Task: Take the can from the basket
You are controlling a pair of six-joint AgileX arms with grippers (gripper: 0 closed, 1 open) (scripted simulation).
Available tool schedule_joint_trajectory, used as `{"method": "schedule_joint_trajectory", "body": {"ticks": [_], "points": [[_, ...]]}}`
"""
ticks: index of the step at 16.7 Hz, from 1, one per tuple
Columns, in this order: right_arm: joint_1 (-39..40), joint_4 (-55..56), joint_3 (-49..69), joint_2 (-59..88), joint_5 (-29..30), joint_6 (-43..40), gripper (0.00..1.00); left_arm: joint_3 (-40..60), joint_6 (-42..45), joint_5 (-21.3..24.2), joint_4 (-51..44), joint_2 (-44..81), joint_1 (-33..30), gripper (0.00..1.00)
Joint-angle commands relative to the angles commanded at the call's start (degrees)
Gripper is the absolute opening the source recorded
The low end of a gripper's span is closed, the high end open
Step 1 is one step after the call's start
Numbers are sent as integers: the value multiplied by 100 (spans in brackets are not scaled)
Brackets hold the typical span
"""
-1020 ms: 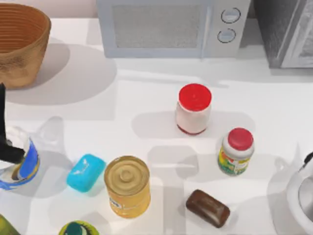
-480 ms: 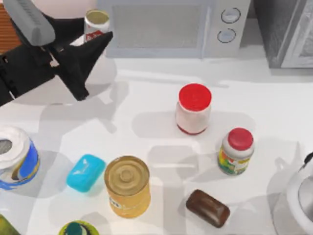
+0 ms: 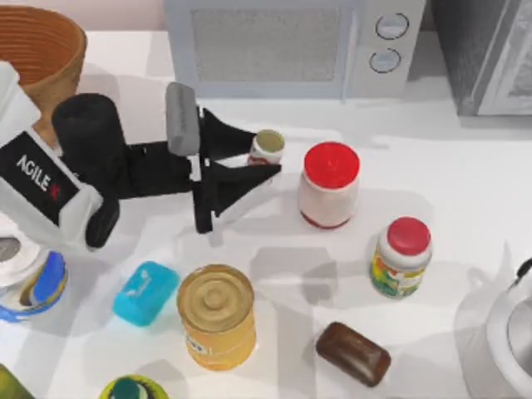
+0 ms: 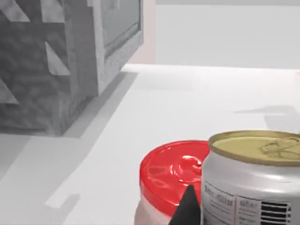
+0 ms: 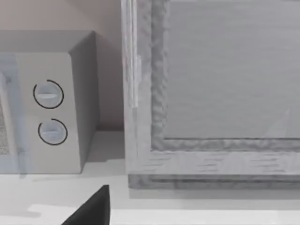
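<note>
My left gripper reaches in from the left to the middle of the table and is shut on the can, a slim can with a dull gold top and a red-and-white label. It holds the can upright, just left of the red-lidded jar. In the left wrist view the can stands close up, with the jar's red lid right behind it. The brown wicker basket sits at the back left corner, well apart from the can. My right arm is parked at the right edge.
A microwave and a grey cabinet line the back. In front of the gripper stand a big yellow-gold tin, a blue soap, a brown soap and a small red-capped jar. A blue-and-white can is at the left.
My left gripper has carried the can from the back left, by the microwave's corner, forward and to the right, to beside the red-lidded jar. The basket shows again.
</note>
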Motion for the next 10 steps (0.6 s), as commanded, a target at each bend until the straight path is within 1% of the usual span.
{"method": "schedule_joint_trajectory", "body": {"ticks": [2,4,6,10], "points": [[0,0,0,0,0,0,100,256,-4,363,410,732,-50,0],[0,0,0,0,0,0,100,432,-8,581,703,1209,-90,0],[0,0,0,0,0,0,100,534,-12,671,861,1447,-118,0],[0,0,0,0,0,0,100,549,-12,681,883,1478,-122,0]]}}
